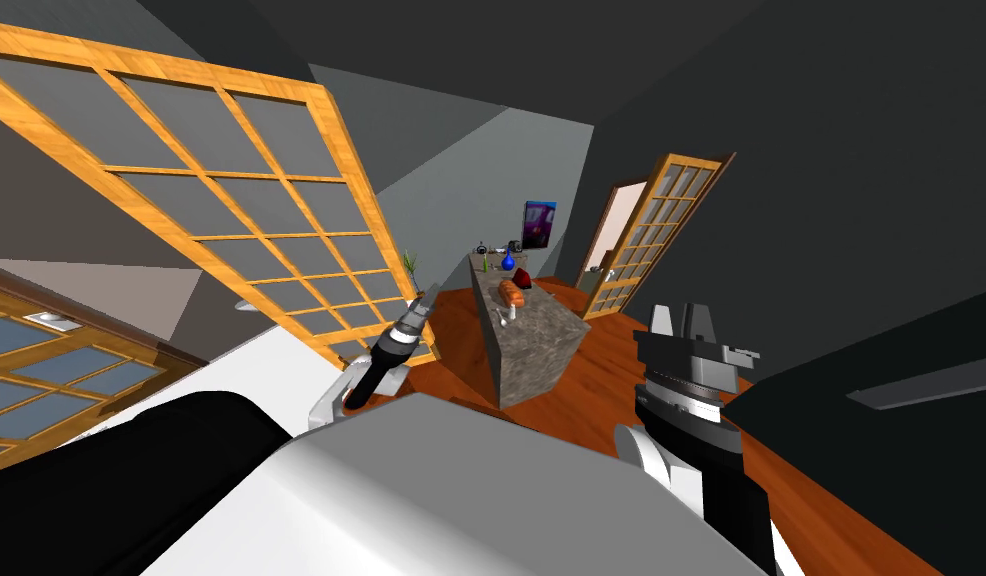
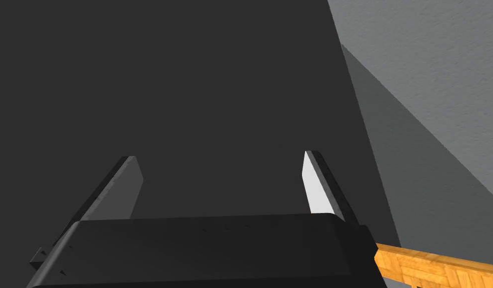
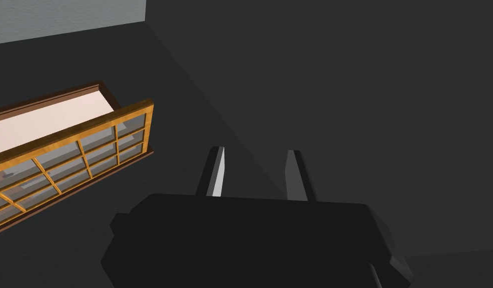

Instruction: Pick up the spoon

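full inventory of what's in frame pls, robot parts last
counter: 1, mottled grey-brown, mid-room on the floor
blue vase: 1, blue, counter's far end
red item: 1, red, on the counter just nearer than the vase
orange item: 1, orange-brown, mid counter
small pale item: 1, whitish, counter's near end; maybe the spoon, too small to tell
poster: 1, purple-blue, far wall
plant: 1, green, left of the counter
lattice doors: 2, orange wood, one left, one far right
floor: 1, reddish wood
left gripper: 1, dark body, jaws open, empty
right gripper: 1, dark body, jaws apart but narrower, empty
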